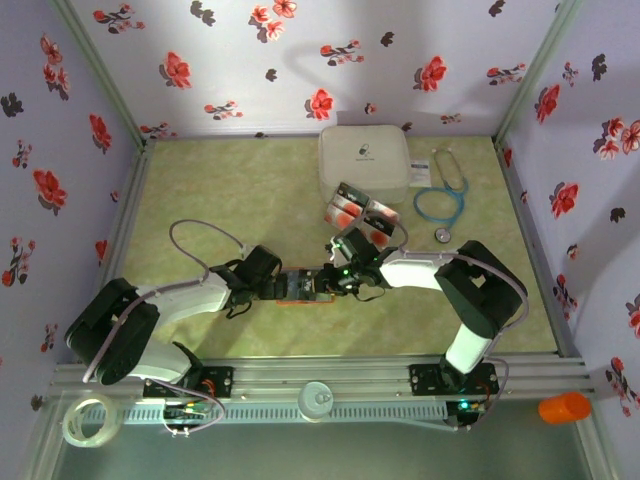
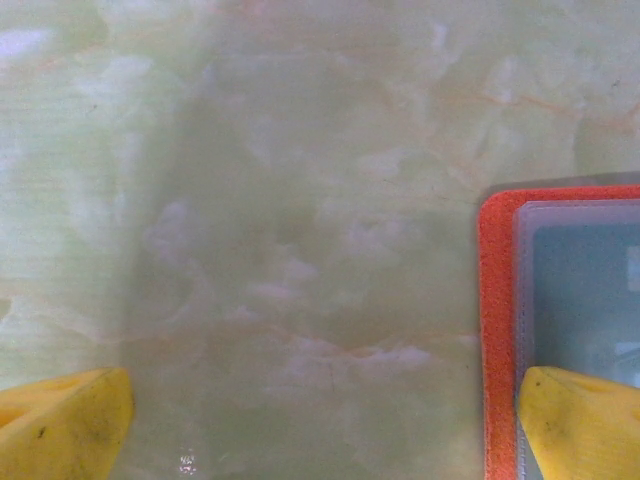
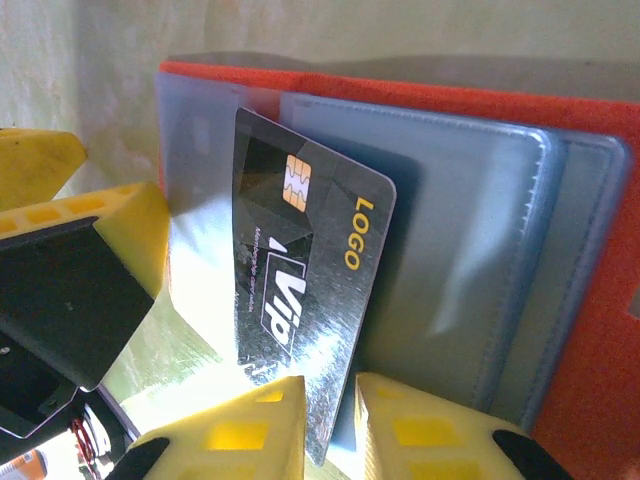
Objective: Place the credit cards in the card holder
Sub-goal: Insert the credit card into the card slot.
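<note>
The orange card holder (image 3: 590,330) lies open on the table, its grey-blue sleeves (image 3: 470,250) facing up. A black credit card (image 3: 300,290) with a chip stands tilted over those sleeves; I cannot tell whether its far end is inside one. My right gripper (image 3: 335,410) has that card's near edge between its fingertips, the jaws slightly apart, with a thin gap beside the card. My left gripper (image 2: 320,430) is wide open, one yellow finger (image 2: 580,420) resting on the card holder (image 2: 495,330). More credit cards (image 1: 347,205) lie near the white case.
A big white rounded case (image 1: 363,160) stands at the back, a blue stethoscope (image 1: 445,195) to its right. Both grippers meet over the card holder (image 1: 300,300) at mid-table. An orange cylinder (image 1: 565,407) and a tape roll (image 1: 90,420) sit outside the front rail.
</note>
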